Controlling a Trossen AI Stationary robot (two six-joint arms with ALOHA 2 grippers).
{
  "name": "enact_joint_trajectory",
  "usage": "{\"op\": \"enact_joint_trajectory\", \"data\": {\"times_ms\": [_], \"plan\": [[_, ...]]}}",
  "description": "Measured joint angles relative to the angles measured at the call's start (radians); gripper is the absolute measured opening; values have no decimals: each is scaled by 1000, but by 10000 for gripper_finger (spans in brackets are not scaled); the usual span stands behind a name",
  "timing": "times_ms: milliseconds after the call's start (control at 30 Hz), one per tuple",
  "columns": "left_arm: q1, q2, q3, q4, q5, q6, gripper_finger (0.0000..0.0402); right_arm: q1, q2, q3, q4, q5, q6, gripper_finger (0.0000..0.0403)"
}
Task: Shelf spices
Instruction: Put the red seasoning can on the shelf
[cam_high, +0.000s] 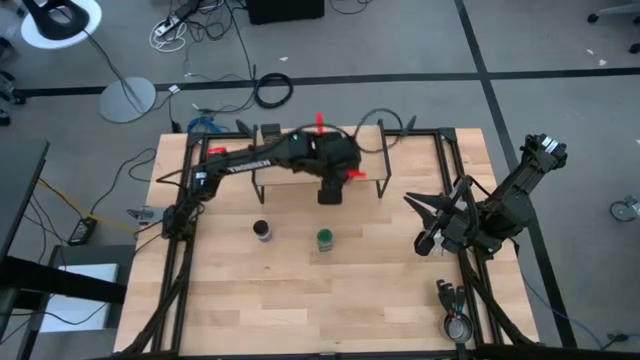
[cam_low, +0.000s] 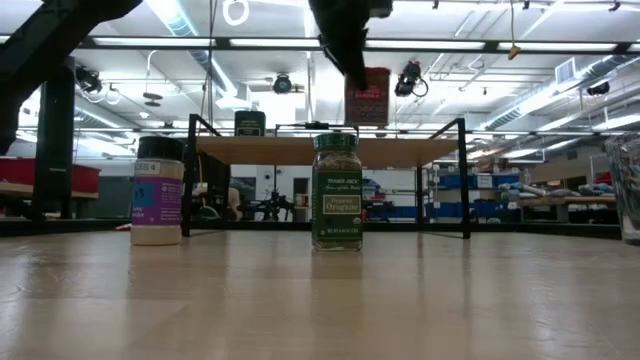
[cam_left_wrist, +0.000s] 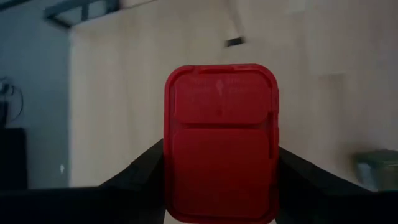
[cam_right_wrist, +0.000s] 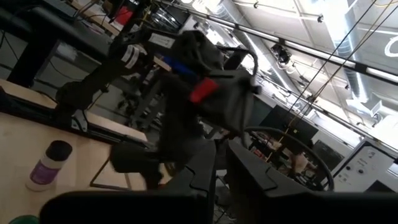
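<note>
Left end effector (cam_left_wrist: 219, 186) clenched on red square tin (cam_left_wrist: 221, 142), up over the shelf (cam_high: 300, 180) near desk (cam_high: 300, 300) middle, 12 o'clock side. Could tip or slide off plank edge if let go too high or crooked. Olive tin (cam_low: 249, 123) on shelf at 9 o'clock end; could get bumped. Black-capped jar (cam_high: 262, 230) & green jar (cam_high: 325, 239) on desk, 6 o'clock of shelf. Right end effector (cam_high: 432, 225) shut, holding nothing, waiting at 3 o'clock.

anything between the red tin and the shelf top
Nothing visible. The left gripper holds the red tin above the shelf; the low view shows open air under it. The olive tin stands well to one side.
</note>
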Motion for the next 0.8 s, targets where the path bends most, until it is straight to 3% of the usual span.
{"op": "enact_joint_trajectory", "data": {"times_ms": [400, 800], "plan": [[175, -16, -1, -22, 25, 119, 205, 0, 0, 0, 0, 0, 0, 39], [348, -16, -1, -31, 149, 134, 205, 0, 0, 0, -4, 1, 0, 39]]}}
